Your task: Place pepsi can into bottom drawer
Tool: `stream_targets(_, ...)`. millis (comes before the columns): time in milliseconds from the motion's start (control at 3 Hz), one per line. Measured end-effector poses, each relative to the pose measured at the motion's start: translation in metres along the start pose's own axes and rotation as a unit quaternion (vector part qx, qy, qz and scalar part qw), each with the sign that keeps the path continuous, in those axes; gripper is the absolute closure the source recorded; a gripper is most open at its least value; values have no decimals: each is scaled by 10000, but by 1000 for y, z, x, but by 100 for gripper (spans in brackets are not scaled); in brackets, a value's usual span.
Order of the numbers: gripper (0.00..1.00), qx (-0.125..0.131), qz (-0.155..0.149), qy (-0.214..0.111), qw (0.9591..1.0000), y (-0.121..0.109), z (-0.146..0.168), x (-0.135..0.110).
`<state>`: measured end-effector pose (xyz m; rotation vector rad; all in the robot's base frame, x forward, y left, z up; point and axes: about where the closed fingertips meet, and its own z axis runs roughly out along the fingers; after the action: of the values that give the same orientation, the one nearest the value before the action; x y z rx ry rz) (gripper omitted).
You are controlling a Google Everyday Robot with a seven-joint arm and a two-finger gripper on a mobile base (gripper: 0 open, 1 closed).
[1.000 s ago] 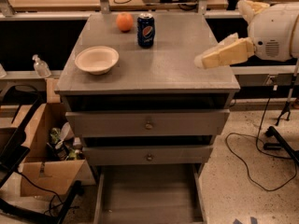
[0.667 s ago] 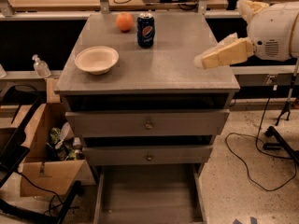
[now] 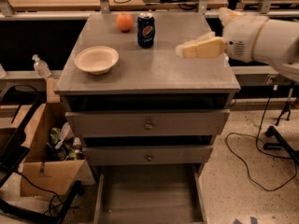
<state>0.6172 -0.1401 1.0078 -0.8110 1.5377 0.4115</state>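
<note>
Brown cardboard box (image 3: 44,171) stands open on the floor, far left of and well below the cream, wedge-shaped end effector (image 3: 181,50). A small clear plastic bottle (image 3: 41,66) sits on a low ledge, also far to its left. On the flat grey bench (image 3: 154,76), a shallow off-white paper bowl (image 3: 96,59) rests well left of the end effector and slightly nearer the front edge. A round orange fruit (image 3: 124,21) lies left of it and farther back. Just beside the fruit, the dark blue pepsi can (image 3: 145,30) with a silver top stands upright, left of the end effector and a little behind it, clearly apart from it.

The end effector hovers above the right part of the bench, pointing left; whether it is wide or narrow I cannot tell. Below it, the two upper grey drawers (image 3: 187,122) with round knobs are shut, and the wide grey bottom drawer (image 3: 149,195) is pulled out. To its right is the bulky white arm (image 3: 261,36), with a black cable (image 3: 247,164) on the floor beneath.
</note>
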Motion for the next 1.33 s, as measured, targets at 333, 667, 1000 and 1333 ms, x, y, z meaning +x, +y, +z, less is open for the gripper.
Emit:
stream_targets(333, 0, 322, 251, -110, 9991, -32, 64, 14)
stream_targets(667, 0, 461, 309, 72, 9984, -47, 128, 32)
stream_targets(1000, 0, 463, 310, 72, 9984, -47, 128, 32)
stream_targets(1333, 0, 382, 240, 148, 9989, -46, 150, 37)
